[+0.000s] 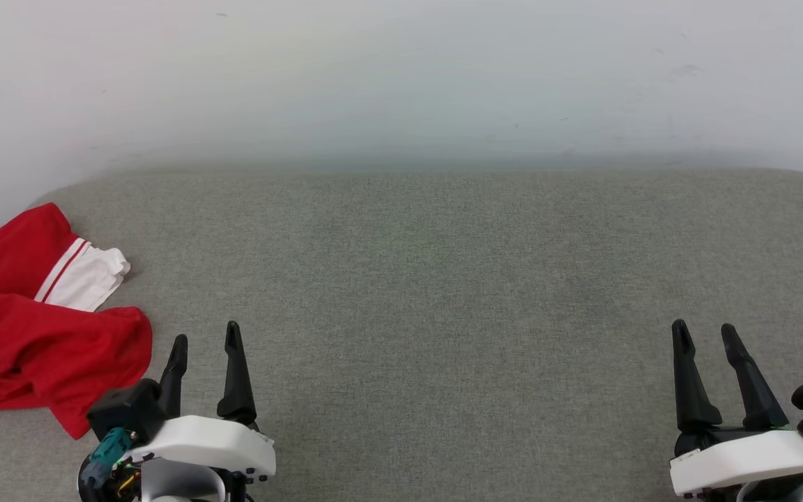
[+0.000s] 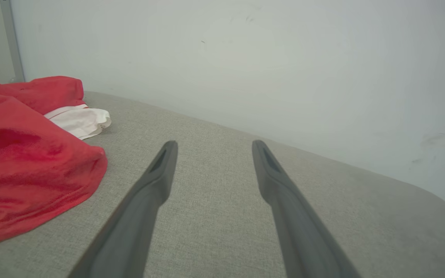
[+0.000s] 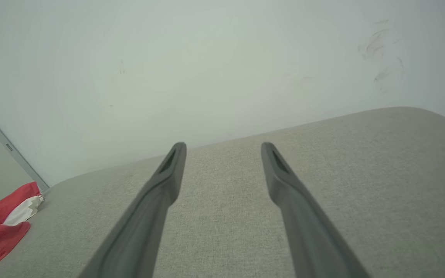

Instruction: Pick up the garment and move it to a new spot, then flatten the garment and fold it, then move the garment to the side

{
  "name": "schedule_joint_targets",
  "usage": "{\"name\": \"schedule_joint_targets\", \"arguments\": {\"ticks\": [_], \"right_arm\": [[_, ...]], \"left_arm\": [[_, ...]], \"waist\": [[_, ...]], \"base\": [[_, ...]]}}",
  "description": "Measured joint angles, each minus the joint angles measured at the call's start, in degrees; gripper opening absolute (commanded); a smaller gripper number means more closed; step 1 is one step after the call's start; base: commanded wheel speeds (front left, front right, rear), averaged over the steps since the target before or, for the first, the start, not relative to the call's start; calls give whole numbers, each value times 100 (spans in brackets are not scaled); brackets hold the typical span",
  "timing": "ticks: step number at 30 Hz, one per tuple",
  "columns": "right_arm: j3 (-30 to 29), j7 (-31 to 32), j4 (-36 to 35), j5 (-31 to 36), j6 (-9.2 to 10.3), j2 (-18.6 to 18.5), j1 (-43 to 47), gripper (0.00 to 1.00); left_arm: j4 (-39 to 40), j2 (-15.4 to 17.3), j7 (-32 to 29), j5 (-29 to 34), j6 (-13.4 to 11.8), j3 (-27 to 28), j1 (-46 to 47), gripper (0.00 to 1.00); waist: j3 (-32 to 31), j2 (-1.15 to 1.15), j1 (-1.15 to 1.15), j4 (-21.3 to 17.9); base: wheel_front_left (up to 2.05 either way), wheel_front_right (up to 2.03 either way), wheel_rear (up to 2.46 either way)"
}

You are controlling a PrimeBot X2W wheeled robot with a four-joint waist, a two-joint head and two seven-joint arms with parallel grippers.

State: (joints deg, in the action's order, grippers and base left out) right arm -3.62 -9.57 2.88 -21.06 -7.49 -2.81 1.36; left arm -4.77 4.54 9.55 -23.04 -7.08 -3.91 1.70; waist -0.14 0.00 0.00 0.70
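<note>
Both left gripper and right gripper stand open. The crumpled soft red garment lies beside the left one, at the left edge of the woven grey surface.

One crumpled red soft-fabric jersey shirt is here, with one white short sleeve showing. There is one broad grey woven-fabric padded surface and one plain white wall. Two white-bodied grippers, the left gripper and the right gripper, each have two long dark tapered fingers, four in all.
</note>
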Motion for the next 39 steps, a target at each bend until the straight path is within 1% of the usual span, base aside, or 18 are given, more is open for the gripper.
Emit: {"name": "schedule_joint_targets", "arguments": {"ticks": [18,27,39], "right_arm": [[30,-233,-225,900,-1,0,96,100],[29,-332,-291,1212,-1,-1,134,100],[16,-456,-333,1462,-1,-2,203,100]], "left_arm": [[103,14,229,853,-16,-180,-31,100],[152,-8,334,1250,-22,-211,-86,100],[180,-57,461,1771,-21,-205,-142,100]], "waist": [[-9,0,0,28],[-20,0,0,46],[-43,0,0,55]], "base": [[0,0,0],[0,0,0],[0,0,0]]}}
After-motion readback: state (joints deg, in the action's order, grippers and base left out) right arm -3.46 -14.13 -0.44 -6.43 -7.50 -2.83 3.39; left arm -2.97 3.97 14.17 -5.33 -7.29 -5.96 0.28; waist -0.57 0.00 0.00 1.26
